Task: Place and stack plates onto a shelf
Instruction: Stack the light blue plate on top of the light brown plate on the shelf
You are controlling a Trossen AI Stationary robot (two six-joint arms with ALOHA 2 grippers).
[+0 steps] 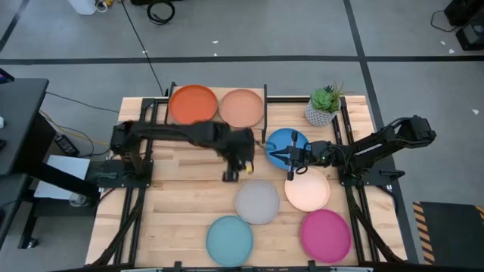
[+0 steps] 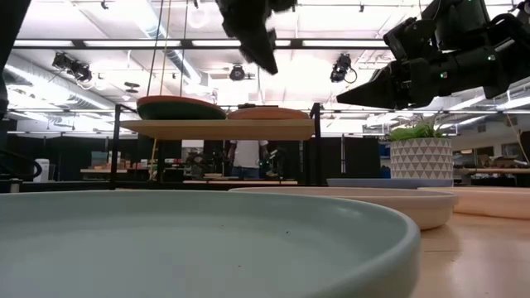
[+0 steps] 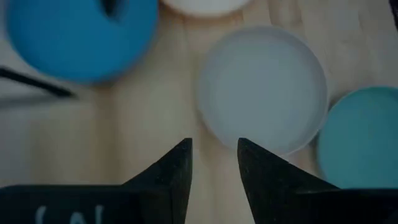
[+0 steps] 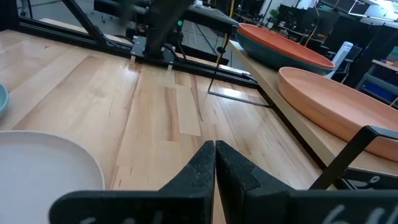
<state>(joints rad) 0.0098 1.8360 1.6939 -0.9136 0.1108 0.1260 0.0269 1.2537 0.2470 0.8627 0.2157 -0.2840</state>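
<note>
Grey plate (image 3: 264,87), just beyond open left tool (image 3: 213,163)

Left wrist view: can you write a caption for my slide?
The open left gripper hovers above the wooden table near a round grey plastic plate, with blue and light blue plates nearby.

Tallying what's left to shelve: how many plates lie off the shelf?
5: blue plate, cream plate, grey plate, light blue plate, magenta plate. The arms may hide others.

Matt smooth plates (image 1: 257,202), pale wood shelf (image 2: 217,129)
</note>
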